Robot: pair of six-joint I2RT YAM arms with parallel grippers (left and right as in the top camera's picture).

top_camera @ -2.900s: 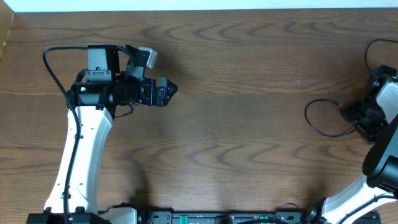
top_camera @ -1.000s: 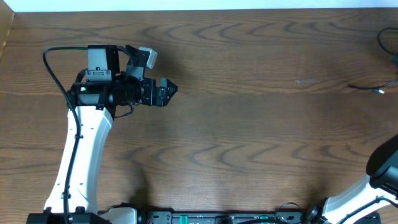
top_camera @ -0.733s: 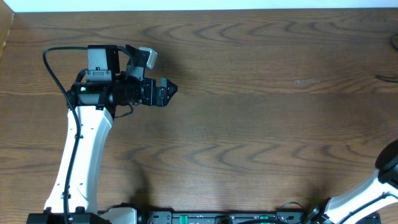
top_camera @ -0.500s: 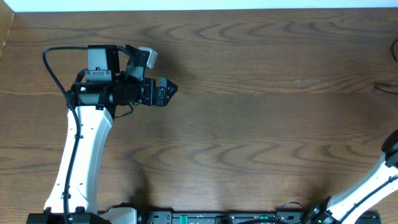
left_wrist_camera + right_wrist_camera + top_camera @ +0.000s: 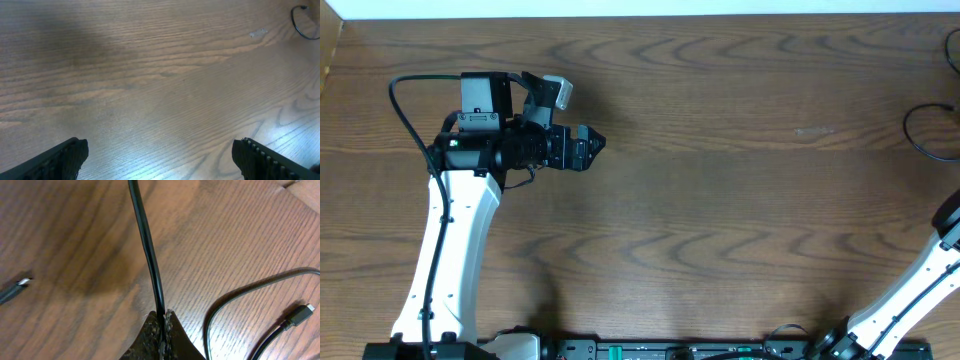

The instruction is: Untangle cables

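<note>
The left arm point(image 5: 450, 240) reaches up the tabletop point(image 5: 720, 250) from the near edge. Its left pincer point(image 5: 162, 160) is spread as wide as it goes and has nothing between its tips, only wood below. From the left pincer there is free wood towards the near edge, towards the far edge with its white strip, and a long bare run to the right. The tabletop's left edge lies not far behind the arm.

Well to the right of the left pincer, past a small pale scuff point(image 5: 258, 33), the black cable point(image 5: 151, 265) shows as a thin loop. That loop sits at the right border of the overhead view and is cut off by it.

Nearer the near edge than the loop, the right arm point(image 5: 910, 300) climbs out of the overhead view. Its right pincer point(image 5: 162, 322) shows only in its own wrist view. There the tips are pressed fully together on the cable, which runs straight away from them over the wood. On the side of that grip away from the left pincer, a dark strand point(image 5: 250, 291) curves past, and a lead ending in a plug point(image 5: 300, 314) lies near it. A second plug point(image 5: 17, 287) pokes in on the other side. Whether these belong to the gripped cable I cannot tell.
</note>
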